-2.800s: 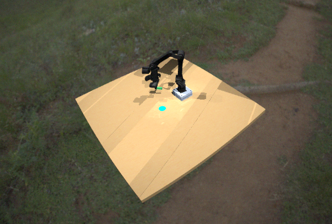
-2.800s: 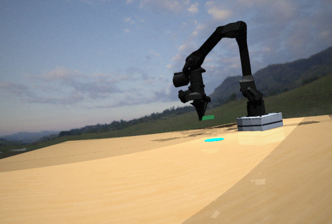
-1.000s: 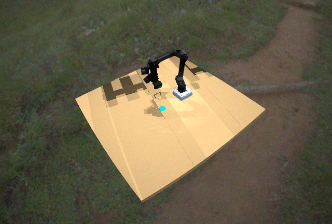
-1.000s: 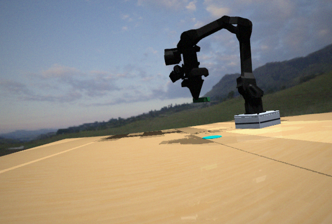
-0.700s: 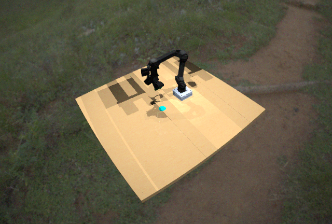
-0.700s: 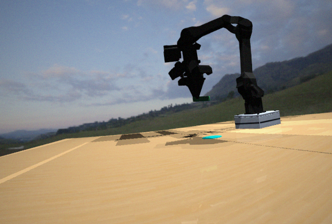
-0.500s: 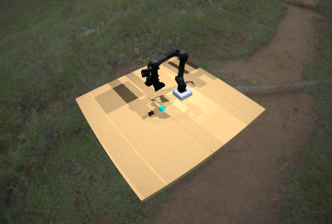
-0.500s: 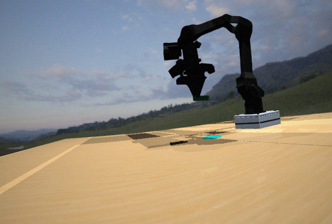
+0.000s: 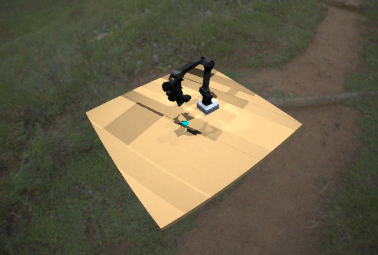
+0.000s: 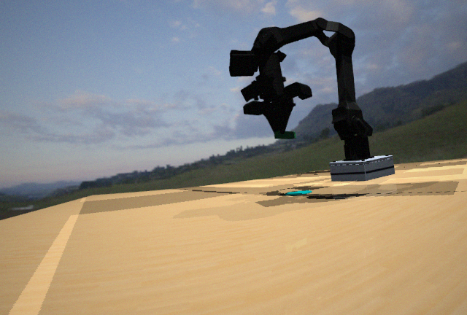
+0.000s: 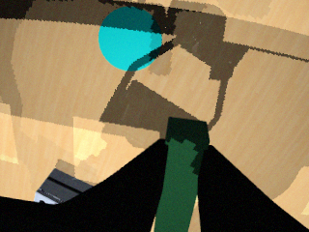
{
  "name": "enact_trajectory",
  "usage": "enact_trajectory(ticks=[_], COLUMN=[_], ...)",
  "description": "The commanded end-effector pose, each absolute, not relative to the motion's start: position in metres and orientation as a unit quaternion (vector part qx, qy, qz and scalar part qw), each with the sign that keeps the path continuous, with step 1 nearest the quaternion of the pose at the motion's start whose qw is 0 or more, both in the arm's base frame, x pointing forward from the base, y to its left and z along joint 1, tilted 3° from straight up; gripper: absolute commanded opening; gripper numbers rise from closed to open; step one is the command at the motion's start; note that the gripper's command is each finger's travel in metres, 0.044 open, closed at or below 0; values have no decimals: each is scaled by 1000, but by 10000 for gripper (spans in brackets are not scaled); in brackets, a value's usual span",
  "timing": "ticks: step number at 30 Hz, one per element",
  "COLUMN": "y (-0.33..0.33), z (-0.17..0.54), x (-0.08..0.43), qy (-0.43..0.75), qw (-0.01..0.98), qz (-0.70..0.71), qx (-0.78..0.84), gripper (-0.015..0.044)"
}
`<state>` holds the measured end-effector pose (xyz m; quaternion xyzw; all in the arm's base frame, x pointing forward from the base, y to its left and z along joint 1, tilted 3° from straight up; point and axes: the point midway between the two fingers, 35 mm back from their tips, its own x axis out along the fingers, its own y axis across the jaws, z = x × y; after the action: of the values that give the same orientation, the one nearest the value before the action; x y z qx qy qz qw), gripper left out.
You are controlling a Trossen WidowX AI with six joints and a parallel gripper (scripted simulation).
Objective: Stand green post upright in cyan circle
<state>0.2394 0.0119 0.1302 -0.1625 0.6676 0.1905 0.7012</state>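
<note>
The green post [image 10: 288,135] [image 11: 181,166] is held up in the air, lying roughly level, not upright. My gripper [image 9: 180,103] [image 10: 279,133] [image 11: 184,151] points down and is shut on the post near one end; in the wrist view the rest of the post runs to the bottom edge. In the top view only a dim bit of green shows at the fingertips. The cyan circle [image 9: 184,123] [image 10: 298,192] [image 11: 126,45] is flat on the table, below the post's height. It shows to the upper left of the fingertips in the wrist view, partly shaded, with nothing standing on it.
The wooden table top [image 9: 183,166] [image 10: 226,266] carries dark shadows of the arm around the circle. The arm's white and grey base [image 9: 208,107] [image 10: 363,171] [image 11: 54,186] stands near the circle, to its right in the top and exterior views. No other objects show on the table.
</note>
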Motion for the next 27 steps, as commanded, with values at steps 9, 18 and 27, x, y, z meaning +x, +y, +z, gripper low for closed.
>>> enact_trajectory(ticks=[9,18,27], y=[39,60,71], z=[136,139,140], x=[239,237,235], qy=[642,618,604], qw=[681,660,650], qz=[260,312,338], qx=[-236,-290,-313], gripper=[23,23,23])
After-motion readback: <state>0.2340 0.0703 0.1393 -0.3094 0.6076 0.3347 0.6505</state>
